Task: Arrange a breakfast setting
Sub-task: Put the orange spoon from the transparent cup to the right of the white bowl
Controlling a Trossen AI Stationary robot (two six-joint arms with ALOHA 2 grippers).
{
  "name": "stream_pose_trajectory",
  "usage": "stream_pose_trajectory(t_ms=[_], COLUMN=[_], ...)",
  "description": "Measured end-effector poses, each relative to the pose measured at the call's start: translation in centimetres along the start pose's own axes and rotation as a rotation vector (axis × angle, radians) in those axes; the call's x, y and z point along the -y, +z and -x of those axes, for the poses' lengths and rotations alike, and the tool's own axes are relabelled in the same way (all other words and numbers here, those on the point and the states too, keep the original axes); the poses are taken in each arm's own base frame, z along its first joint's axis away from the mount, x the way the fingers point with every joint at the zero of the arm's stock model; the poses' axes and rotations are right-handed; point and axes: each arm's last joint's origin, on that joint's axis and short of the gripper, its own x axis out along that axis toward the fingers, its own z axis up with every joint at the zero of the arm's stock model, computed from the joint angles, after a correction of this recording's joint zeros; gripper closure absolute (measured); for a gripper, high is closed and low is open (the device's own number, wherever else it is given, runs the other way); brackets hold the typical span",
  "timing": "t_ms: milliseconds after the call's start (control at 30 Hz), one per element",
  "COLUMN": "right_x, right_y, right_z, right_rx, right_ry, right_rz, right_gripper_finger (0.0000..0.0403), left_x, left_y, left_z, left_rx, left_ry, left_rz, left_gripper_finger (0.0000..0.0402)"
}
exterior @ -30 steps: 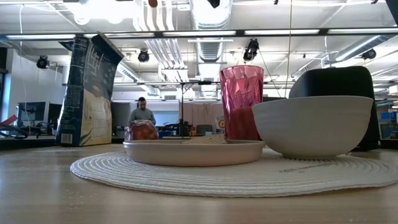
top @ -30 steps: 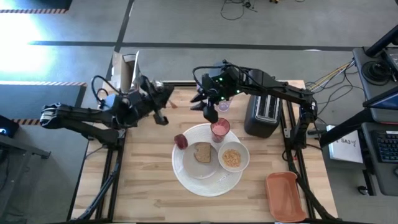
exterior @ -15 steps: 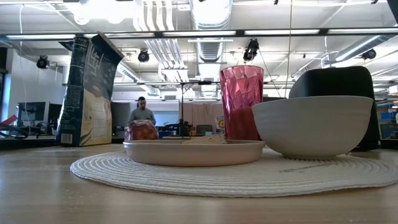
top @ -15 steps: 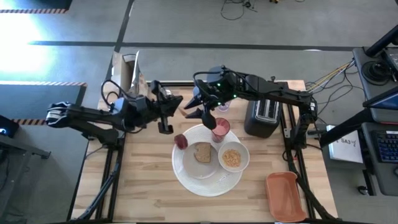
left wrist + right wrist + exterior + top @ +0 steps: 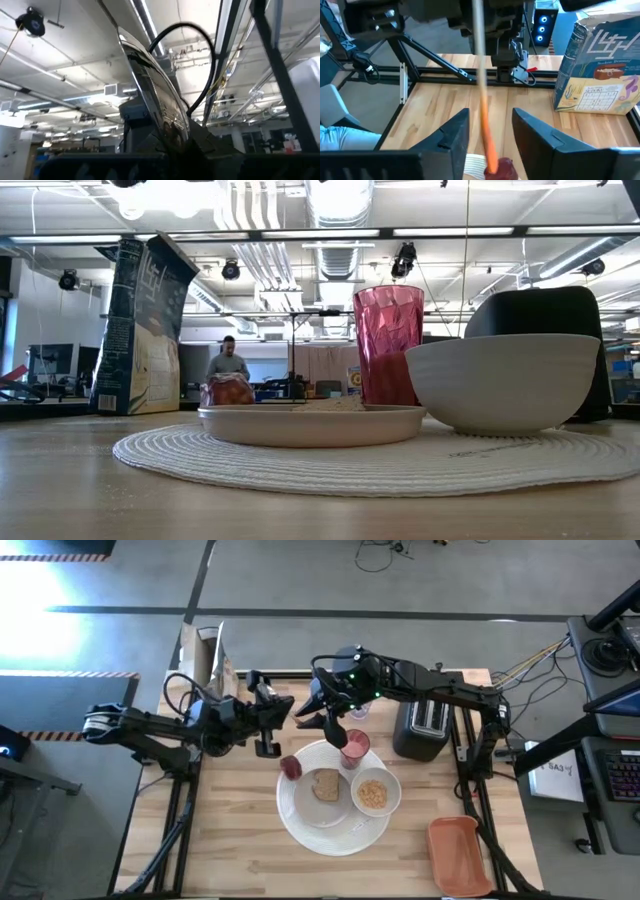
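Breakfast setting looks near complete: plate (image 5: 303,808) on a woven mat (image 5: 400,468), carrying toast slice (image 5: 326,785), fruit (image 5: 291,767) and bowl (image 5: 397,790) with cereal (image 5: 372,794) beside it; cup (image 5: 353,748) at the plate's far edge. Right gripper (image 5: 333,722) hovers just beside the cup, on the side away from the bowl. Its jaws stand well apart, gripping nothing that I can see. A thin silver-and-orange rod (image 5: 481,85) crosses the gap between them; it is a utensil, held by the left gripper. Left gripper (image 5: 265,730) waits near the fruit, which lies between the two grippers; its jaws are shut. Judgement: a handover, the right gripper about to take the utensil that the left one holds. Any descent by the right jaws needs clearance from the cup, which would tip easily. Count: two cups, one each of plate, bowl, toast, fruit, cereal portion, mat, toaster (image 5: 425,725), tray (image 5: 460,855), cereal box (image 5: 140,330).
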Motion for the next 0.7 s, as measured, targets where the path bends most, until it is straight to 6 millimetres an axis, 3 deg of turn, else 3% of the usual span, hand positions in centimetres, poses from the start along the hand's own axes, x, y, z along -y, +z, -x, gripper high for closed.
stream_pose_trajectory(t_ms=[300,567,700], right_x=[0.0,-0.04,-0.06], right_y=[-0.02,-0.15,-0.19], right_z=[-0.01,-0.02,-0.04], right_rx=[-0.001,-0.014,-0.017], right_ry=[0.001,0.004,0.009], right_rz=[0.01,-0.021,-0.034], right_gripper_finger=[0.0384,0.0393,0.0394], left_x=[0.06,0.02,0.1], left_y=[-0.04,-0.25,-0.63], left_z=[-0.04,-0.06,-0.03], left_rx=[0.045,0.017,-0.04], left_ry=[-0.021,-0.001,-0.013], left_rz=[-0.001,0.0,0.028], left_gripper_finger=[0.0401,0.0401,0.0378])
